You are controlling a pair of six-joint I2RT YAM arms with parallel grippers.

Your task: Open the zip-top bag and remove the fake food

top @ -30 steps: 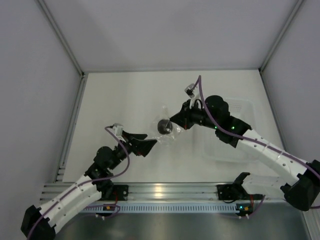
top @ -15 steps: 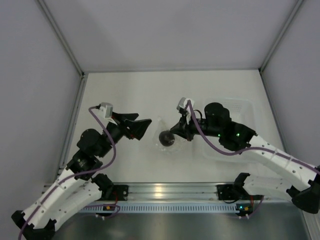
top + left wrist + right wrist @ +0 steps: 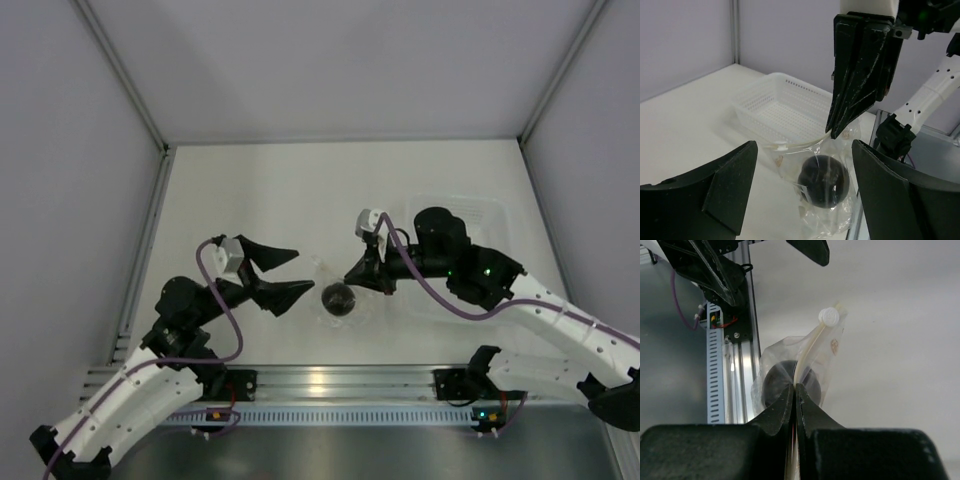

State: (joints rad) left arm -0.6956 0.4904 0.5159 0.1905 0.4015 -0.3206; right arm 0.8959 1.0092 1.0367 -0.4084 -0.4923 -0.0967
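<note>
The small clear zip-top bag (image 3: 340, 297) hangs above the table with the dark round ball of fake food (image 3: 337, 296) inside it. My right gripper (image 3: 352, 274) is shut on the bag's zip strip at its right end, as the right wrist view (image 3: 794, 386) shows. The white slider (image 3: 829, 316) sits at the strip's far end. The ball (image 3: 785, 382) hangs below the strip. My left gripper (image 3: 292, 270) is open, just left of the bag. In the left wrist view its jaws stand wide on either side of the bag (image 3: 827, 200) and ball (image 3: 823, 181).
A white perforated tub (image 3: 470, 258) stands at the right under my right arm; it also shows in the left wrist view (image 3: 785, 107). The aluminium rail (image 3: 320, 385) runs along the table's near edge.
My right gripper has carried the bag toward the near edge. My left gripper has swung up and back, and now faces the bag with its jaws open.
</note>
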